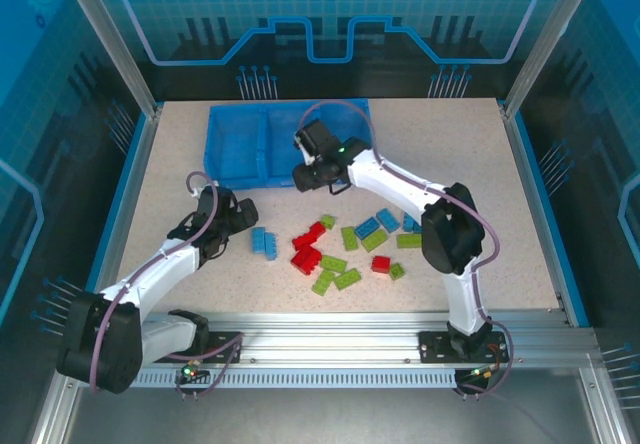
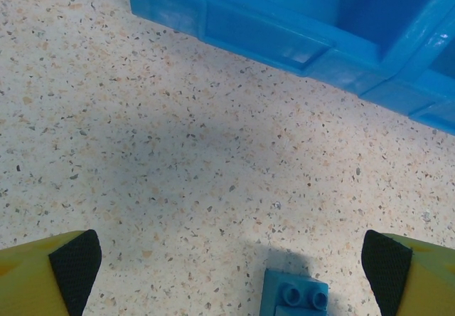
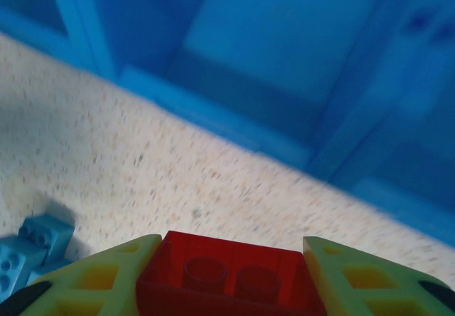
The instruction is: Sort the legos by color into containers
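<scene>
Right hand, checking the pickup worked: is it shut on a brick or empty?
The right hand is shut on a red lego, wedged between its yellow fingers in the right wrist view.

Top external: fixed above and behind the arm bases, facing down and forward; distant, with the whole table (image 1: 450, 154) and the tray (image 1: 232, 176) in frame.
Left wrist: low over the table, facing forward between the left fingers (image 2: 71, 270); close to the tray's near wall.
Right wrist: very close, tilted toward the tray past the right fingers (image 3: 92, 284) (a red brick (image 3: 231, 273) between them covers the lower edge); picture blurred.
Shared: all three take in the tray's near wall and the speckled table strip before it.
</scene>
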